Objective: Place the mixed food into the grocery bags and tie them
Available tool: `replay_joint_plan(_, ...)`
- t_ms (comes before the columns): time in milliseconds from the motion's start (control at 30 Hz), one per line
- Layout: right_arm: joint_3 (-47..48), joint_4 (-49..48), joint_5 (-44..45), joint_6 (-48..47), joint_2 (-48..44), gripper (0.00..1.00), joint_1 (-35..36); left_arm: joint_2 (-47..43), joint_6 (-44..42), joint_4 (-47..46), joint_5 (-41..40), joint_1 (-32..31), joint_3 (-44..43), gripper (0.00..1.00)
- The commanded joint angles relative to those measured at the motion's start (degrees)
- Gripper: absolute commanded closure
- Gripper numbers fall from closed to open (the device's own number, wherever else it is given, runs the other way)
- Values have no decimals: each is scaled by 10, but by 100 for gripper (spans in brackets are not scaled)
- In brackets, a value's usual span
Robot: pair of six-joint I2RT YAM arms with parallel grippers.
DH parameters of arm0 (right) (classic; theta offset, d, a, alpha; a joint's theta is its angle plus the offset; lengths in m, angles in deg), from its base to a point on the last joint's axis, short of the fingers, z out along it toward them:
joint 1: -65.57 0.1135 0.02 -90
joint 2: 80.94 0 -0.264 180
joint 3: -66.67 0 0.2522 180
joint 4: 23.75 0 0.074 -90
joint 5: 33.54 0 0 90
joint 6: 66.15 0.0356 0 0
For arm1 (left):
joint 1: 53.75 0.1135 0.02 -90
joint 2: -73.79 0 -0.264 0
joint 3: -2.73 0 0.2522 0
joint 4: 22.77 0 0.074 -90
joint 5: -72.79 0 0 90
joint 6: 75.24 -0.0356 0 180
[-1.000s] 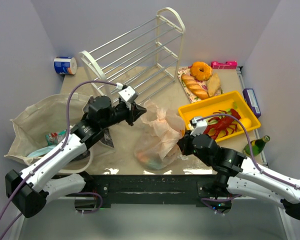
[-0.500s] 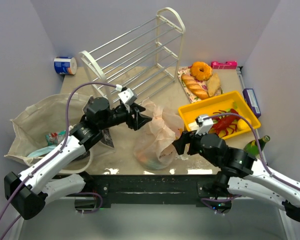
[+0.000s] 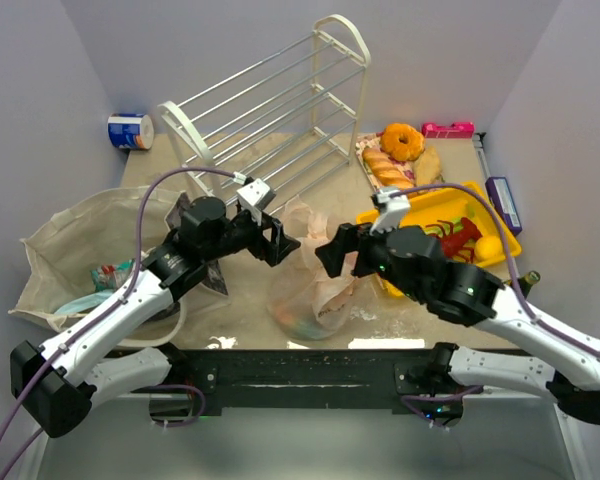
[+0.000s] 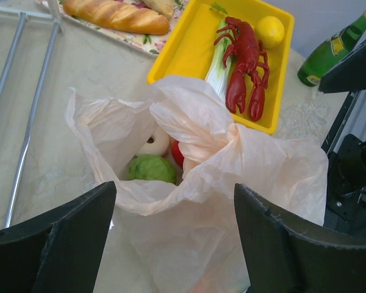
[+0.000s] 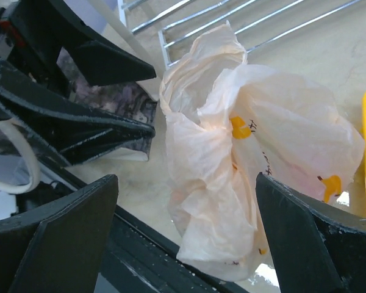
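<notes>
The pink bag (image 3: pixel 300 290) slumps on the desk (image 3: pixel 245 300) with green fruit (image 4: pixel 151 168) inside and its crumpled neck pointing up. The left jaws gape empty just left of the bag, the right jaws gape empty over its neck, the nearer of the two

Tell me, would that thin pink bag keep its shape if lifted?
Probably not: the bag is crumpled and wrinkled all over, so it would likely flop and sag. The green fruit inside would probably weigh its bottom down.

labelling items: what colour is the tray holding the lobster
Yellow plastic tray; left wrist view best.
</notes>
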Motion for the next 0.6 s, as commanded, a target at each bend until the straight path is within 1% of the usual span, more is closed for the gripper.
replay_joint_plan(0,33,-27,-1,-16,81,1,-9,-7,44,-29,-58,1,24,17)
replay_joint_plan(67,34,-46,-28,-14,103,1,-26,-24,71,-40,-99,2,38,17)
replay_joint_plan(133,31,-66,-39,-8,128,1,-45,-32,87,-54,-116,4,53,15)
replay_joint_plan(267,22,-85,-60,1,156,2,-64,-33,151,-64,-163,11,73,14)
replay_joint_plan(300,17,-88,-62,3,158,3,-67,-39,163,-97,-164,13,83,13)
replay_joint_plan(400,2,-97,-69,5,160,10,-68,-37,202,-139,-182,15,108,12)
replay_joint_plan(433,-2,-102,-71,3,157,16,-68,-36,210,-145,-187,16,111,12)
replay_joint_plan(500,-17,-104,-74,3,154,21,-68,-34,228,-175,-185,17,124,12)
replay_joint_plan(567,-26,-104,-74,3,152,28,-68,-31,243,-194,-185,16,138,12)
